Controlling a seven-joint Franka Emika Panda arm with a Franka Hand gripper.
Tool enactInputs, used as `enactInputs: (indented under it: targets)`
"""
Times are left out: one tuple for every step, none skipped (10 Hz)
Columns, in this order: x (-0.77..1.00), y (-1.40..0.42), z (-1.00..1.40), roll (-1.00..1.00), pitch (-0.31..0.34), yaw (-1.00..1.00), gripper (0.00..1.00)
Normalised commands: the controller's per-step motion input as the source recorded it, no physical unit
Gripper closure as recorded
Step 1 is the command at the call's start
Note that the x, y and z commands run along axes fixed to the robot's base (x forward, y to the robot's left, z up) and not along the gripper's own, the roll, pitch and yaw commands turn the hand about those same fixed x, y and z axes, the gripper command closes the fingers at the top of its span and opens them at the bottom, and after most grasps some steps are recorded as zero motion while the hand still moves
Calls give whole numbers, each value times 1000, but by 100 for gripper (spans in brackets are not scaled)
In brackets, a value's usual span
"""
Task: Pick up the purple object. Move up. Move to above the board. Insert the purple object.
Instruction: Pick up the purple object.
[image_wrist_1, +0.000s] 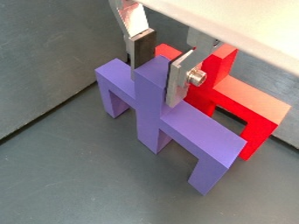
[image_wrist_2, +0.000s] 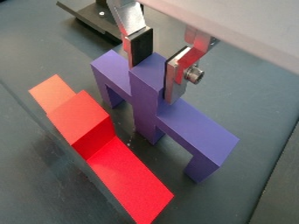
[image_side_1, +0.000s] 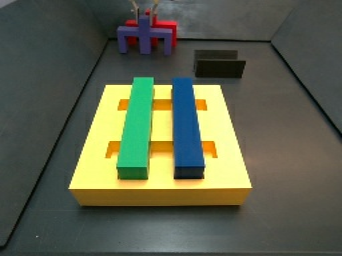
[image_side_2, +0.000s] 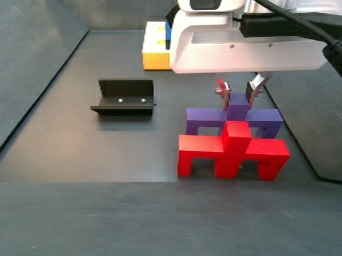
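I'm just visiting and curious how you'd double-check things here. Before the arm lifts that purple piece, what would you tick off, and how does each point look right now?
1. Gripper is down over the purple object's central stem: ok, both wrist views show a finger on each side of it.
2. Fingers are clamped on the stem: cannot tell; they sit very close, but contact is not clear.
3. The purple object stands upright on the floor: ok.
4. The red piece is clear of the lift: cannot tell; it sits right beside the purple one.
5. The board has open slots beside the green bar and blue bar: ok.
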Motion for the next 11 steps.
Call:
enactInputs:
  targets:
    - [0,0,0,0,0,0,100]
    - [0,0,0,0,0,0,100]
    - [0,0,0,0,0,0,100]
    - [0,0,0,0,0,0,100]
    - [0,0,0,0,0,0,100]
    - [0,0,0,0,0,0,100]
    - [0,0,0,0,0,0,100]
    - [0,0,0,0,0,0,100]
    - [0,0,0,0,0,0,100]
    - [0,0,0,0,0,0,100]
    - [0,0,0,0,0,0,100]
